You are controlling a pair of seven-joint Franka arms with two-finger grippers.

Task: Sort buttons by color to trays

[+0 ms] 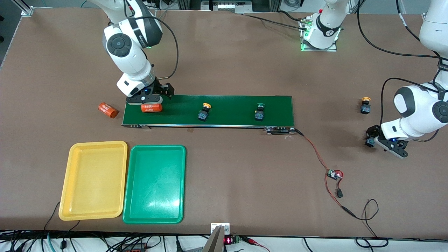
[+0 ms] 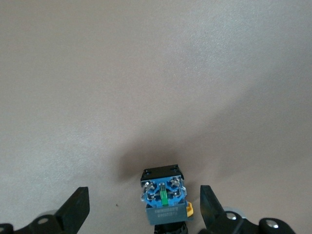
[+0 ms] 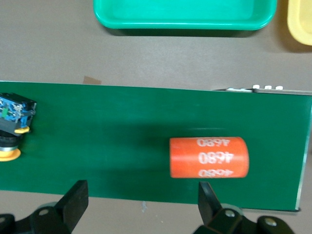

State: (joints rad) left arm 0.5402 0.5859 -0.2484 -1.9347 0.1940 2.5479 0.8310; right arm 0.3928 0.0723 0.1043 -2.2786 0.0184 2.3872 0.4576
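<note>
Trays (image 1: 156,213) nearest; left claw low (image 1: 371,141), right (image 1: 146,103) claw higher, both spread wide.

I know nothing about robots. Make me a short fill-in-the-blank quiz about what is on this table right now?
1. The lettered orange cylinder under the right gripper lies on the dark green ____.
2. The shallow yellow plastic tray holds ____ buttons.
3. The yellow-capped button and green-capped button on the belt number ____.
4. The left gripper's jaws stand ____.

Missing words: belt; no; two; open

A brown table (image 1: 224,63) under even light; cables (image 1: 105,241) trail along its near edge, metal framing (image 1: 26,8) at one corner.
</note>
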